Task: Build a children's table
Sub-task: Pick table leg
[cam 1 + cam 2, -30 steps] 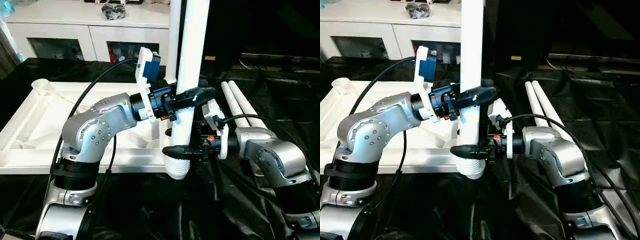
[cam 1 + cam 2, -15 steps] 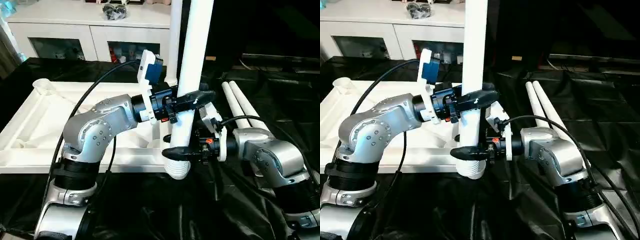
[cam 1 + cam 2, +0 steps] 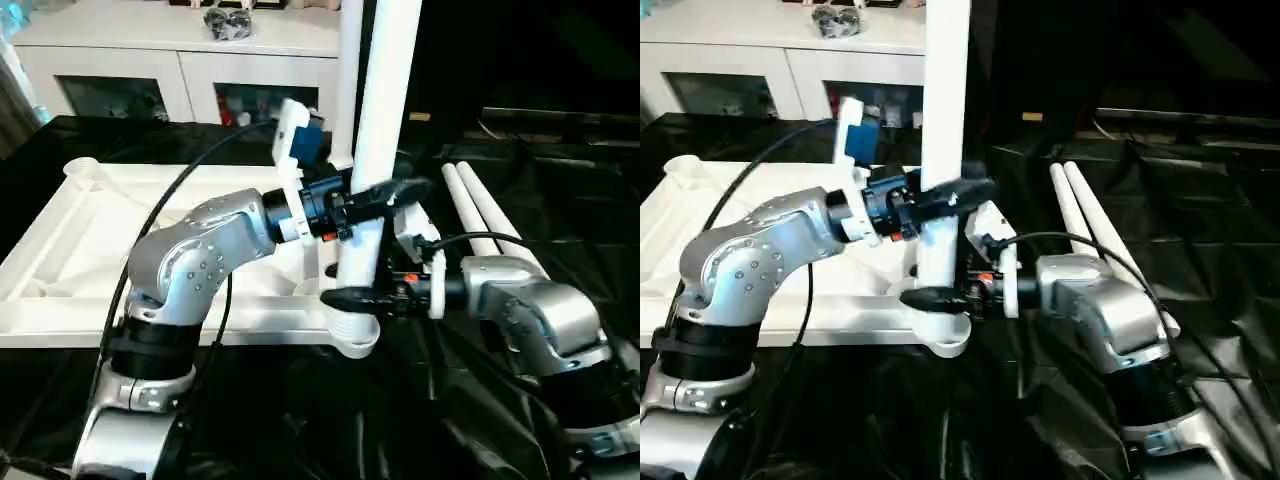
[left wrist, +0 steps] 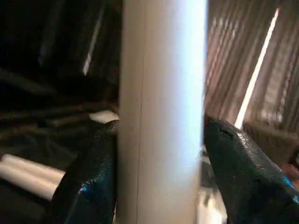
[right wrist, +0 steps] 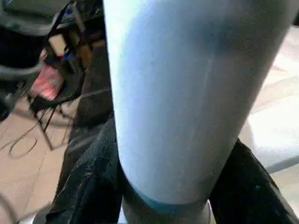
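The white tabletop (image 3: 70,240) lies underside up on black cloth. A white table leg (image 3: 385,90) stands nearly upright, its lower end at the round corner socket (image 3: 352,342) at the tabletop's near right corner. My left gripper (image 3: 390,192) is closed around the leg about halfway up. In the left wrist view its fingers (image 4: 93,177) press both sides of the leg (image 4: 163,116). My right gripper (image 3: 345,297) is closed on the leg just above the socket. In the right wrist view its fingers (image 5: 88,186) hug the leg (image 5: 187,93).
Two more white legs (image 3: 485,215) lie side by side on the black cloth (image 3: 300,420) to the right. Another leg (image 3: 350,80) stands upright at the tabletop's far right corner. A white glass-doored cabinet (image 3: 180,60) stands behind.
The ribbed end that hung below my right gripper has gone down to the corner socket. My right gripper has closed around the leg. Both arms dropped slightly with the leg.
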`<state>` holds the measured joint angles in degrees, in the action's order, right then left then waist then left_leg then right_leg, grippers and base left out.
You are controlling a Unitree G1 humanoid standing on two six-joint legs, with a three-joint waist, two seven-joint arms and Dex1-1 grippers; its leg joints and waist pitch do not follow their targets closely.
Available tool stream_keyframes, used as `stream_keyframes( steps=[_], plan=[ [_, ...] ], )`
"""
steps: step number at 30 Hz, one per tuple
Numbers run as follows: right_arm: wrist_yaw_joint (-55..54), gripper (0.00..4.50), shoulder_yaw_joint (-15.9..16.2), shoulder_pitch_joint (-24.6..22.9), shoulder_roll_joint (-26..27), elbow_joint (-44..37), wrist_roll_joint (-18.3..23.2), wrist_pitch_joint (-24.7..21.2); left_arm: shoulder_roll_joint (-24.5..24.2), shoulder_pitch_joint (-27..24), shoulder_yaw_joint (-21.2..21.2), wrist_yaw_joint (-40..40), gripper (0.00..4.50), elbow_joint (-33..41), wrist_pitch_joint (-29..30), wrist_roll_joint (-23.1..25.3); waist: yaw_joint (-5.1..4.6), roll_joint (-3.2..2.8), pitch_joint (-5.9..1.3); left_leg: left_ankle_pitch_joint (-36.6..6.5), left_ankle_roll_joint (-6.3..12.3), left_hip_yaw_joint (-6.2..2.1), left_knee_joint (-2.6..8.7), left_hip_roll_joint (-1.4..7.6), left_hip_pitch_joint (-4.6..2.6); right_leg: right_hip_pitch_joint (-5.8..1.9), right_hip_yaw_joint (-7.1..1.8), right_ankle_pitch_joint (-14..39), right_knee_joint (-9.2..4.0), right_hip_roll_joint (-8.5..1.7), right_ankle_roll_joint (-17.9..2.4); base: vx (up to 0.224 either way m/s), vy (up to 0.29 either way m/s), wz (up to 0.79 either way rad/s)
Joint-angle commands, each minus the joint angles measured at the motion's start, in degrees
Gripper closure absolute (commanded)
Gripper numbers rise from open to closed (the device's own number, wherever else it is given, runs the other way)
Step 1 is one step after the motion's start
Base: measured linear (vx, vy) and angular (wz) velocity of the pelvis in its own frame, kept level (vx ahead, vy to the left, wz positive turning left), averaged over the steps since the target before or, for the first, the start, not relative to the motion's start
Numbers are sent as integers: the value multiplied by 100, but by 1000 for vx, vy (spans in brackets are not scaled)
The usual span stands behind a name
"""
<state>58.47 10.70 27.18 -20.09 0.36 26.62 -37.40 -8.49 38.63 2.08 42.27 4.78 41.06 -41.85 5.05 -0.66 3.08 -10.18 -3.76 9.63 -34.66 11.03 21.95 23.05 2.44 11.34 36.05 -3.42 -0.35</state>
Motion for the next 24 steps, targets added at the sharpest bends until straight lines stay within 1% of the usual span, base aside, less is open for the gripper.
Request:
stream_keyframes(
  steps=[1,2,3,4,5,6,7,8,10,11,12,13,14,16,17,19,20,21,22,23,24],
  plan=[
    [-301,260,-325,-25,93,59,8,187,-195,-177,107,69,149,131,-70,-21,12,34,-417,-609,103,-20,334,141,-74,-338,-212,552,-399,-356,-1220,0,0,0],
    [-393,260,-374,-41,139,82,-9,231,-293,-263,80,158,149,150,-73,22,-3,39,-411,-641,82,-19,344,132,-65,-336,-211,647,-404,-348,-1158,0,0,0],
    [-610,260,-488,-78,230,141,-38,291,-473,-436,76,299,149,137,-73,83,6,25,-418,-639,67,-21,341,137,-81,-328,-212,661,-402,-350,-1138,0,0,0],
    [-620,260,-493,-79,233,144,-39,292,-481,-443,76,304,149,135,-72,85,-11,13,-401,-680,35,-14,354,131,-79,-313,-214,744,-417,-340,-1106,0,0,0],
    [-766,260,-555,-102,276,186,-81,349,-633,-565,31,449,149,124,-118,157,-11,-14,-413,-707,-2,-20,356,138,-97,-309,-210,732,-409,-331,-1098,0,0,0],
    [-1013,260,-644,-139,324,285,-195,502,-994,-812,-181,806,149,113,-311,416,-9,-10,-409,-705,-10,-27,364,142,-93,-305,-210,745,-423,-339,-1083,0,0,0],
    [-1236,260,-702,-171,348,371,-314,634,-1307,-1024,-408,1110,149,95,-510,701,-9,-27,-408,-774,-45,-37,385,143,-103,-280,-209,881,-424,-340,-1004,0,0,0],
    [-1237,260,-702,-171,348,371,-314,634,-1307,-1024,-408,1110,149,95,-510,701,-35,-26,-403,-830,-102,-26,393,138,-111,-283,-214,916,-419,-321,-930,0,0,0],
    [-1447,260,-714,-196,330,464,-482,747,-1596,-1198,-708,1330,149,36,-782,1066,-27,-47,-402,-854,-137,-28,396,149,-135,-269,-220,879,-426,-333,-946,0,0,0],
    [-1711,260,-674,-254,272,565,-752,871,-1921,-1381,-1193,1497,149,-138,-1221,1614,-7,-47,-394,-953,-171,-18,402,148,-149,-248,-227,883,-444,-327,-969,0,0,0],
    [-1724,260,-674,-260,272,570,-766,891,-1937,-1391,-1221,1507,149,-150,-1242,1641,-8,-45,-386,-985,-173,-28,415,153,-142,-254,-230,927,-445,-332,-938,0,0,0],
    [-1819,261,-671,-306,270,609,-872,1038,-2060,-1464,-1459,1579,149,-256,-1422,1869,-9,-56,-392,-997,-211,-26,420,150,-136,-261,-233,955,-432,-342,-907,0,0,0],
    [-1878,261,-656,-364,264,626,-970,1176,-2196,-1530,-1760,1635,149,-413,-1678,2196,-22,-59,-384,-1053,-233,-28,422,146,-126,-262,-238,988,-437,-340,-856,0,0,0],
    [-1856,261,-595,-404,214,619,-1049,1241,-2261,-1567,-1991,1697,149,-589,-1915,2456,-34,-60,-391,-1074,-256,-32,430,143,-119,-277,-238,981,-430,-347,-856,0,0,0],
    [-1863,261,-568,-425,205,623,-1064,1257,-2316,-1556,-2192,1743,149,-826,-2196,2755,-31,-72,-390,-1109,-251,-28,425,143,-127,-273,-245,939,-441,-345,-871,0,0,0],
    [-1889,261,-579,-440,228,615,-1044,1249,-2335,-1523,-2344,1756,149,-1076,-2383,3013,-40,-69,-395,-1114,-234,-32,426,134,-112,-292,-245,907,-437,-350,-884,0,0,0],
    [-1894,261,-580,-450,237,599,-1033,1239,-2326,-1518,-2375,1781,185,-1168,-2432,3073,-40,-78,-394,-1128,-228,-30,424,138,-123,-281,-246,896,-439,-352,-911,0,0,0],
    [-1900,261,-578,-459,243,585,-1029,1234,-2319,-1516,-2391,1804,185,-1230,-2461,3111,-44,-72,-396,-1122,-234,-30,425,140,-119,-289,-245,875,-431,-354,-930,0,0,0],
    [-1904,261,-574,-466,247,572,-1031,1235,-2322,-1516,-2400,1814,185,-1255,-2471,3129,-43,-84,-397,-1109,-238,-35,424,139,-115,-293,-243,849,-423,-357,-952,0,0,0],
    [-1917,261,-567,-477,256,559,-1049,1249,-2337,-1514,-2426,1834,191,-1305,-2528,3165,-58,-82,-398,-1141,-237,-33,422,144,-120,-287,-241,793,-418,-354,-1021,0,0,0],
    [-1931,261,-562,-498,273,539,-1069,1277,-2369,-1507,-2470,1875,191,-1383,-2632,3219,-58,-81,-397,-1156,-229,-34,422,145,-122,-282,-241,797,-423,-354,-1040,0,0,0]
  ],
)
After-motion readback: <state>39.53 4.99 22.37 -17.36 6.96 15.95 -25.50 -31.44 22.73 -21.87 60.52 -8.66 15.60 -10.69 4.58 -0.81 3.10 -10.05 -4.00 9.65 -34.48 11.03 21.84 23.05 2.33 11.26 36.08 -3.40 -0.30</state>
